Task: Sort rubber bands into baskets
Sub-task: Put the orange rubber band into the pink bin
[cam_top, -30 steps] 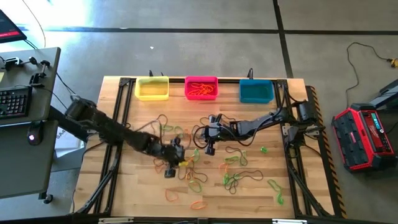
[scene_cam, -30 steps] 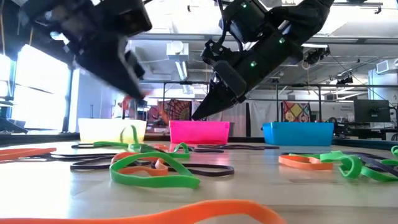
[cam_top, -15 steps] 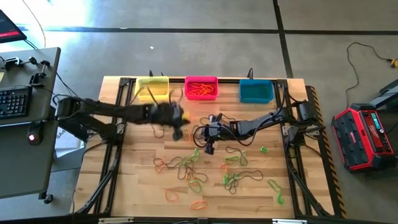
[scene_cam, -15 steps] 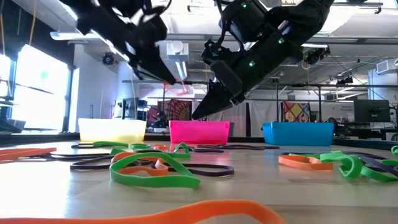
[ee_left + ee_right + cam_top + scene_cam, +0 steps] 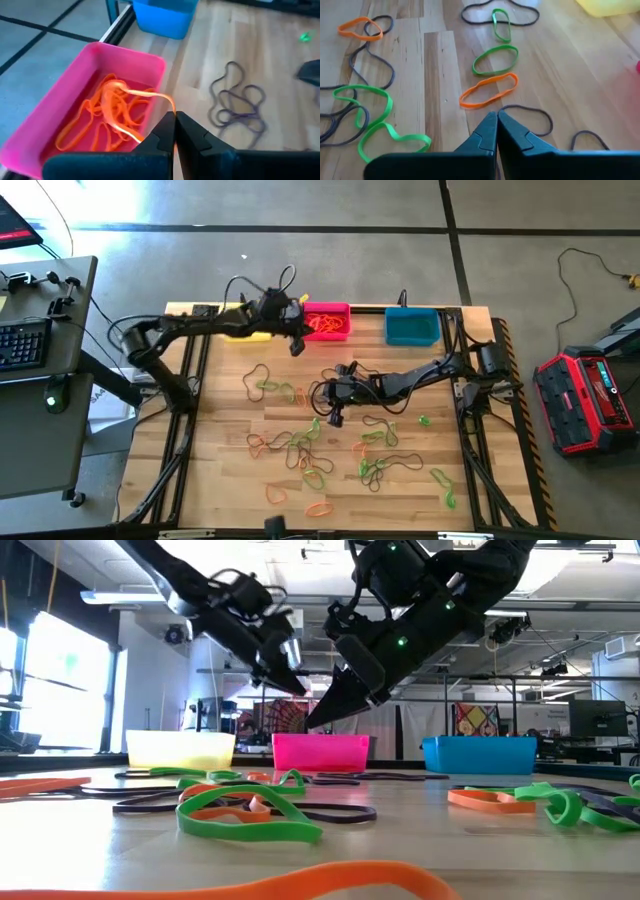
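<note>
Thin floppy rubber bands (image 5: pixel 318 448) in green, orange and dark brown lie scattered over the near half of the pale wooden plank table (image 5: pixel 225 470), most toward its near edge and middle. Above the table's middle hangs the right gripper (image 5: pixel 333 417), fingers pressed together on nothing, over an orange loop (image 5: pixel 488 90) and a green loop (image 5: pixel 495 59). Farther back, the left gripper (image 5: pixel 297 345) hovers at the near rim of the pink-magenta rectangular plastic basket (image 5: pixel 341 309), pinching an orange rubber band (image 5: pixel 142 94) that trails into the orange bands inside. That basket stands along the far edge between the yellow plastic basket (image 5: pixel 231 332) and the teal-blue plastic basket (image 5: pixel 411 327).
</note>
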You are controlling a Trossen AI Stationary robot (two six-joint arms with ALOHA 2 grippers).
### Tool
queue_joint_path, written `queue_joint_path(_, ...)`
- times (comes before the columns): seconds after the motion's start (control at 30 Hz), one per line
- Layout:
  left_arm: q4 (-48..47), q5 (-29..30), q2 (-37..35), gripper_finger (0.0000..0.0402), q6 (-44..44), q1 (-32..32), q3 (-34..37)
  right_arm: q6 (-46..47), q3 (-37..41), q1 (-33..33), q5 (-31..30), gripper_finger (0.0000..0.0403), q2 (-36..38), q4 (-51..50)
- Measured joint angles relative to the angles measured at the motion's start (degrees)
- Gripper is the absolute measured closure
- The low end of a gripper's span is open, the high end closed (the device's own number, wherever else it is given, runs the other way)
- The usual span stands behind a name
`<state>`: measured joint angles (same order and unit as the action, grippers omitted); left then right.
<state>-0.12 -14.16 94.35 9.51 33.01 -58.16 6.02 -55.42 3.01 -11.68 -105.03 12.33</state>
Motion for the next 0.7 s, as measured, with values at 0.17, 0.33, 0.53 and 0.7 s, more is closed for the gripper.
queue_joint_path(0.17,-4.8,-1.3,7.9,0.0401,4.6,3.2,-8.2,0.0,0.0,-0.4,-0.5,0.0402,0.0,0.9)
queue_joint_path(0.33,-9.0,-2.8,13.8,0.0401,7.9,5.3,-14.0,0.0,0.0,-0.5,-1.9,0.0402,0.0,1.1)
queue_joint_path(0.53,-9.8,-4.4,18.4,0.0401,9.2,6.4,-17.0,-0.1,0.0,-0.8,-1.8,0.0402,0.0,0.9)
queue_joint_path(0.7,-10.2,-3.1,19.4,0.0388,8.8,6.8,-17.4,-0.8,0.0,-0.9,-1.9,0.0402,0.0,0.9)
